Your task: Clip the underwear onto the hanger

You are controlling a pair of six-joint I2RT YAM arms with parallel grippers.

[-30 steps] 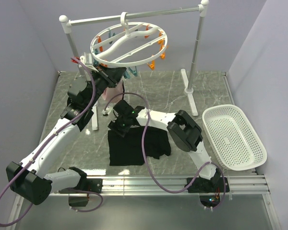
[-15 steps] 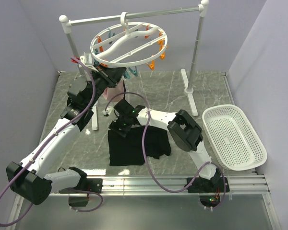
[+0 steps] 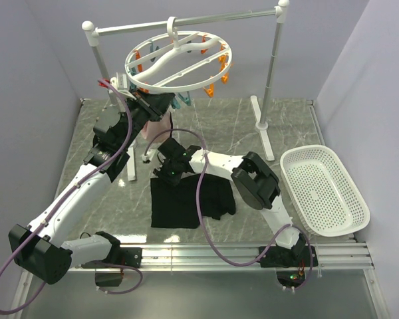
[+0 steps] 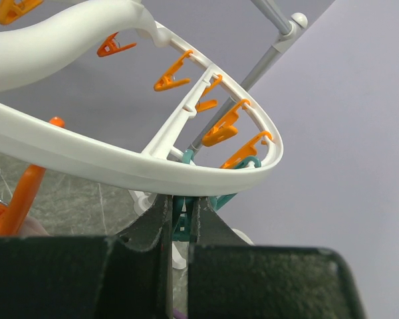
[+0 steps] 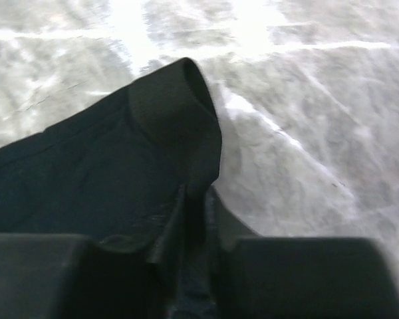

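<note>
The underwear is plain black, on a grey marble-patterned counter with pale veins. The hanger is white, with orange clothespins and a teal clothespin. The basket is perforated white.

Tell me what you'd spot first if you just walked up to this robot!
The big round white hanger with orange clothespins, hanging from the rail at the back, grabs the eye first. The left pincer is up at its near rim, shut on a teal clothespin. Below, black underwear lies on the grey table, and the right pincer pinches a raised fold at its edge.
</note>
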